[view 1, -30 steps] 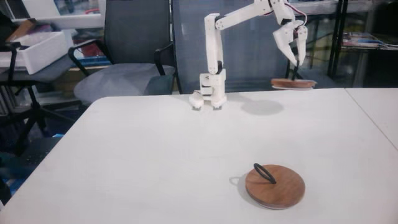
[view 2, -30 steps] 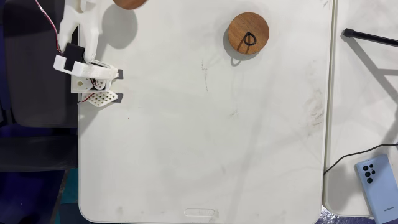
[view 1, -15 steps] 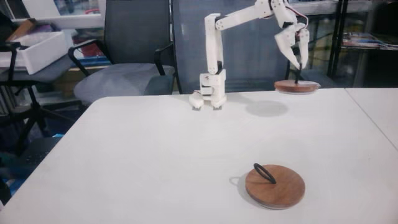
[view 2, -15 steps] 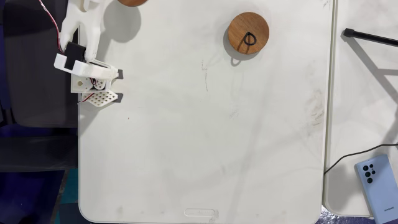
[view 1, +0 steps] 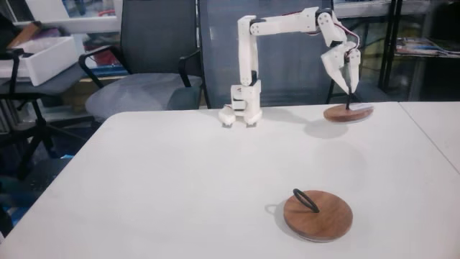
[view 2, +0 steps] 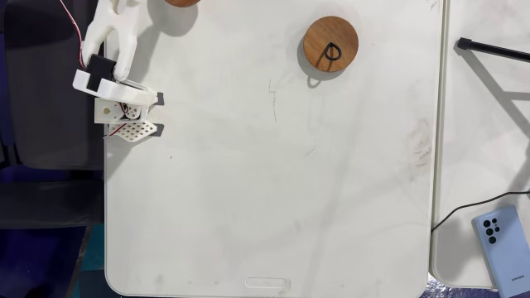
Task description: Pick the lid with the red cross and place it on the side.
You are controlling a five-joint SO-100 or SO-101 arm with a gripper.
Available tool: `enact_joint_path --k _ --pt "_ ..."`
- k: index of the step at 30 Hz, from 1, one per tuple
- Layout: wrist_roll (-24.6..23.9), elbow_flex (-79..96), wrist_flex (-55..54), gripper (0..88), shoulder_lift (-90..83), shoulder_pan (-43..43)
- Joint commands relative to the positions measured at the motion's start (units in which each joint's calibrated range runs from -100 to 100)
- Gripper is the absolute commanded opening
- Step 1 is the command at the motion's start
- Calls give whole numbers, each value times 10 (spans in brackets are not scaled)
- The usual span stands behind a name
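In a fixed view the pincer (view 1: 349,91) is closed on the upright ring handle of the lid with the red cross (view 1: 348,113). The lid hangs tilted just above the table's (view 1: 180,180) far right edge, well apart from the larger plain lid (view 1: 318,215) near the front.

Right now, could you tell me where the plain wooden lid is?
In a fixed view, the plain wooden lid lies flat on the table's near right part, far from the arm's base.
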Motion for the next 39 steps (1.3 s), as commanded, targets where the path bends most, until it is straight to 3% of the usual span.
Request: enact_joint_path --k 1,12,39 --pt "0 13 -24 0 -2 4" --pt "0 59 -100 0 48 4" --pt "-7 62 -153 9 133 3"
